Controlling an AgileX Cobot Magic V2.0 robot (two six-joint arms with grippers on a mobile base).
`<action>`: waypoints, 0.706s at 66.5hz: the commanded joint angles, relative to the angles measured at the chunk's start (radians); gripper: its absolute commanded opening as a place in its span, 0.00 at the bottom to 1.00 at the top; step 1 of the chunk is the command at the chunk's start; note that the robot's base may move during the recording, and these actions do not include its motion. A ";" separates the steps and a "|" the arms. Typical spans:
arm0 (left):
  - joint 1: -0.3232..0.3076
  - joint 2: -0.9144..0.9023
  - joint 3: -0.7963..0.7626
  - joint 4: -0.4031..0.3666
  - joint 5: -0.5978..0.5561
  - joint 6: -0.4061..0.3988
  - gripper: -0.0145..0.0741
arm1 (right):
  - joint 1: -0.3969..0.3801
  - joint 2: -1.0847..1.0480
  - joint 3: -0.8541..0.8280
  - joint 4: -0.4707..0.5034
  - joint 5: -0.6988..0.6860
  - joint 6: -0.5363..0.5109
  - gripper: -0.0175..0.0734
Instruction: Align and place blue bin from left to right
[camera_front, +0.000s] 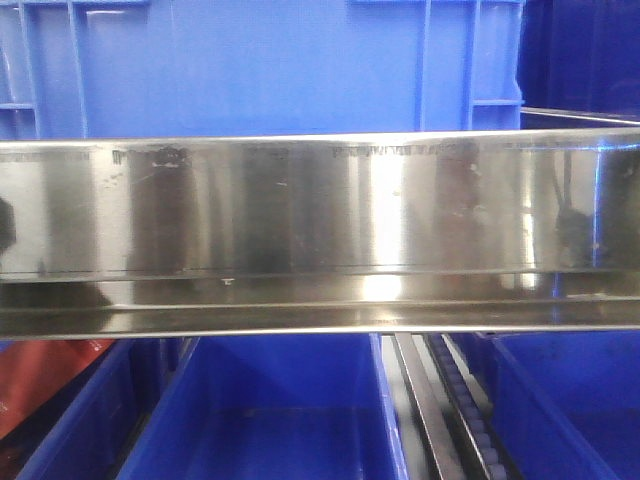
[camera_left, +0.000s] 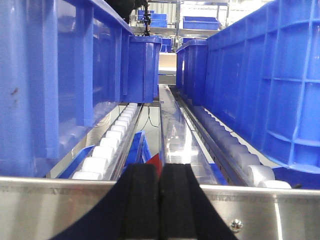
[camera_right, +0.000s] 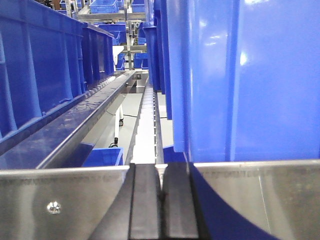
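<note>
In the front view the blue bin filled the frame from 9 to 2 o'clock above a shiny steel rail that ran edge to edge across the middle. Below the rail, open blue crates sat at 6 o'clock, with a roller track at 5 o'clock.

In the left wrist view the left claw sat at 6 o'clock with its black pads pressed together on nothing, and a blue bin wall rose at 9 o'clock beside white rollers.

In the right wrist view the right claw, also at 6 o'clock, was closed and empty, with the blue bin looming at 2 o'clock.
</note>
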 joint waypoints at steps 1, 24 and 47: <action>0.001 -0.006 -0.001 -0.007 -0.016 0.000 0.04 | -0.006 -0.006 0.000 0.002 -0.030 -0.006 0.12; 0.001 -0.006 -0.001 -0.007 -0.016 0.000 0.04 | -0.006 -0.006 0.000 0.002 -0.030 -0.006 0.12; 0.001 -0.006 -0.001 -0.007 -0.016 0.000 0.04 | -0.006 -0.006 0.000 0.002 -0.030 -0.006 0.12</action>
